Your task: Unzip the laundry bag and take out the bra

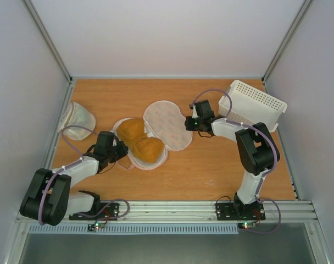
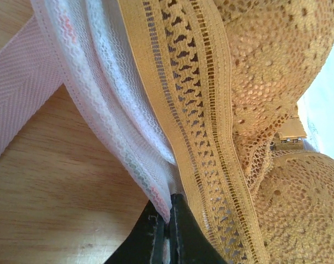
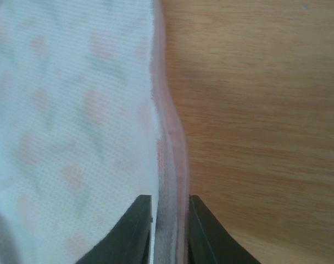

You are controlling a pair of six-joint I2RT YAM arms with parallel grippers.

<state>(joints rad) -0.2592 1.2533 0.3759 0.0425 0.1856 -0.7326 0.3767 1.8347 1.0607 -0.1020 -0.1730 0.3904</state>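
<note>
Already unzipped, the bag (image 1: 168,124) lies open at the bench's (image 1: 222,165) middle, the bra (image 1: 139,140) bare inside. The left gripper (image 2: 168,231) pinches the bag's rim. The right gripper (image 3: 170,220) straddles its flap edge (gripping? I cannot tell). Next, I'd say, the bra wants lifting out.

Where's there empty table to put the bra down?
The table is bare along the near side, between the two arms and the laundry bag. More room lies at the back, between the mesh sack and the basket. The middle is crowded: bra, bag, and the left tool and right tool at its edges.
</note>
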